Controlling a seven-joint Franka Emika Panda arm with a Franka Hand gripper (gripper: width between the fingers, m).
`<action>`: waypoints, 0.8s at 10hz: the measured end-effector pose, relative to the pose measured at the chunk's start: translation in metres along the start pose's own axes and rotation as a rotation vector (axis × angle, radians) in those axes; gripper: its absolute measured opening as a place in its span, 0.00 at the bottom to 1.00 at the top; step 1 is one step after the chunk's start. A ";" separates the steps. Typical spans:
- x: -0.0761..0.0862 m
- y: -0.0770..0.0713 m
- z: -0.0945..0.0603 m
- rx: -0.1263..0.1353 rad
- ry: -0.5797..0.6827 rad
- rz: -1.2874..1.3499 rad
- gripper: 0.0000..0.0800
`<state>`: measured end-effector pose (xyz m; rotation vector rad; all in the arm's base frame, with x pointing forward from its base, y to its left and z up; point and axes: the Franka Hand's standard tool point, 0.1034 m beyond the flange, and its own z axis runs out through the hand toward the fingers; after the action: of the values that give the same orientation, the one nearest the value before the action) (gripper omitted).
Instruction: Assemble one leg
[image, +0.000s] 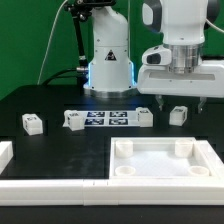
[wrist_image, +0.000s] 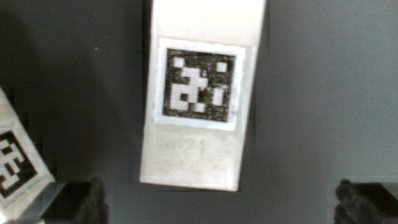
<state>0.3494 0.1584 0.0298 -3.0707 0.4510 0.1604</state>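
Four tagged white legs (image: 32, 123) (image: 73, 120) (image: 143, 117) (image: 178, 115) across a black bench (image: 40, 100), one white panel (image: 160, 174) at five o'clock, hand (image: 183, 100) spread wide, empty.

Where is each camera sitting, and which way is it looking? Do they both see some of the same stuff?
Exterior view: sits off the arm and looks across the black table toward the robot's base. It shows the arm, the open gripper, the marker board and the white panel.
Wrist view: rides on the wrist and looks down between the gripper fingertips at a long white tagged piece, probably the leg.
Shared: the gripper and, probably, that leg.
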 end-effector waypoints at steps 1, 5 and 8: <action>-0.002 0.010 0.001 -0.031 -0.114 -0.032 0.81; 0.003 0.017 0.000 -0.052 -0.476 -0.027 0.81; -0.003 0.017 0.001 -0.088 -0.725 -0.013 0.81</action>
<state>0.3413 0.1432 0.0287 -2.8022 0.3735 1.2517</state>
